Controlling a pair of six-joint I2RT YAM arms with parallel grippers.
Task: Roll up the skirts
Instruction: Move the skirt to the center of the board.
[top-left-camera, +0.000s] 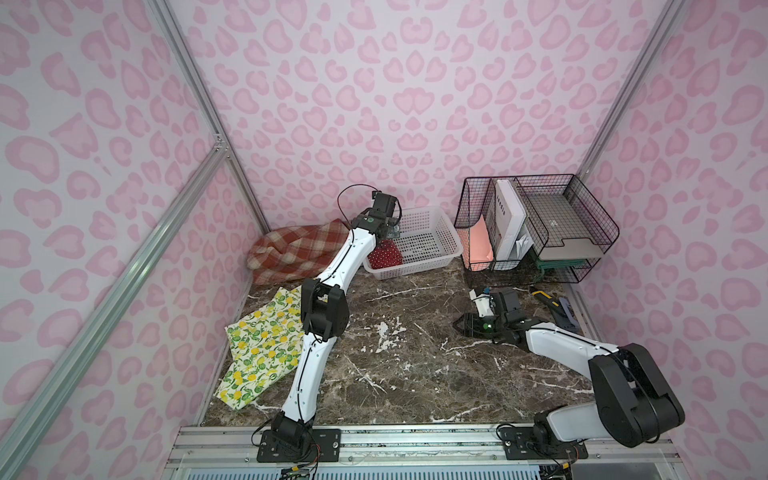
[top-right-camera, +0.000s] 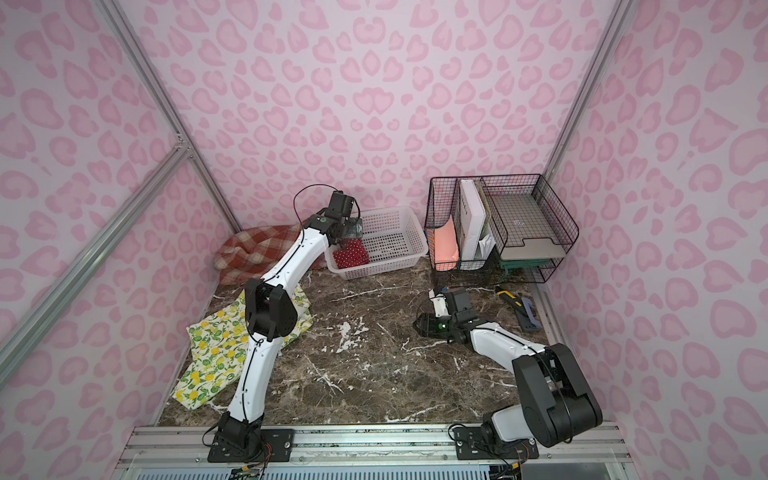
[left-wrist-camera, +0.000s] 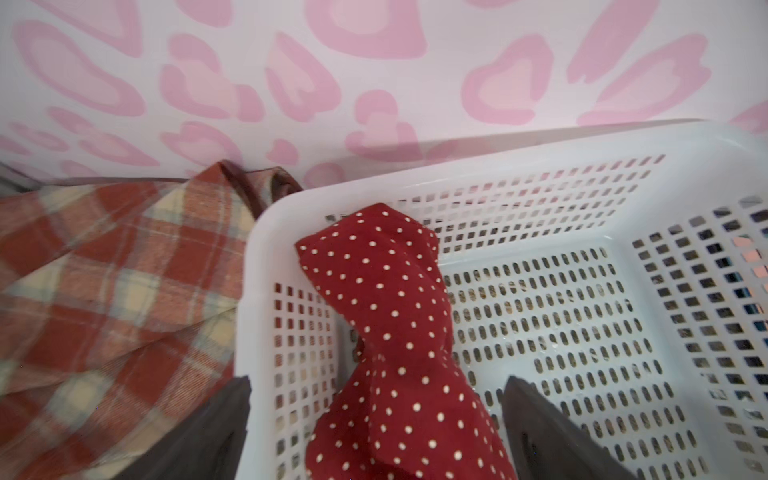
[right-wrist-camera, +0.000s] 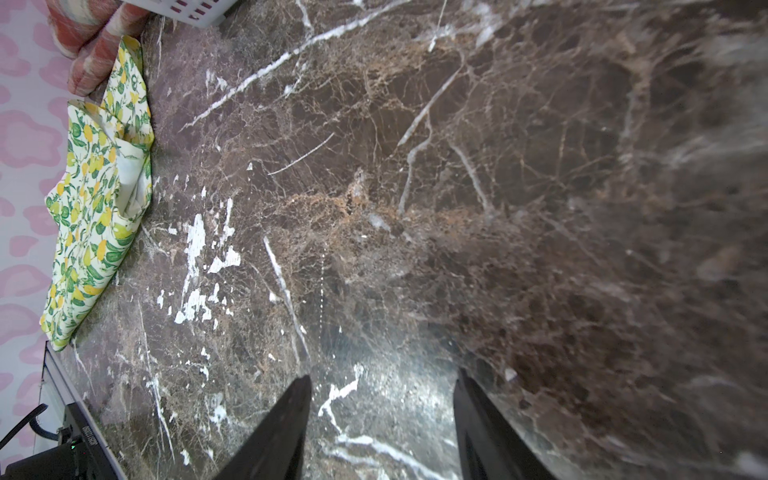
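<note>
The red polka-dot skirt (top-left-camera: 384, 257) (top-right-camera: 351, 255) (left-wrist-camera: 386, 311) lies rolled at the left end of the white basket (top-left-camera: 415, 266) (left-wrist-camera: 257, 270). My left gripper (top-left-camera: 390, 230) (left-wrist-camera: 378, 380) hovers over it, open; one finger is inside the basket, one outside its wall, and neither touches the cloth. The plaid skirt (top-left-camera: 297, 251) (left-wrist-camera: 104, 291) is bunched in the back left corner. The lemon skirt (top-left-camera: 262, 345) (right-wrist-camera: 95, 199) lies loosely spread at the table's left edge. My right gripper (top-left-camera: 463, 326) (right-wrist-camera: 383, 376) stands open and empty low over bare marble.
A black wire organizer (top-left-camera: 540, 224) with papers and a tray stands at the back right. A yellow-and-black tool (top-left-camera: 548, 301) and a blue-grey item (top-left-camera: 567, 313) lie by the right wall. My left arm crosses above the lemon skirt.
</note>
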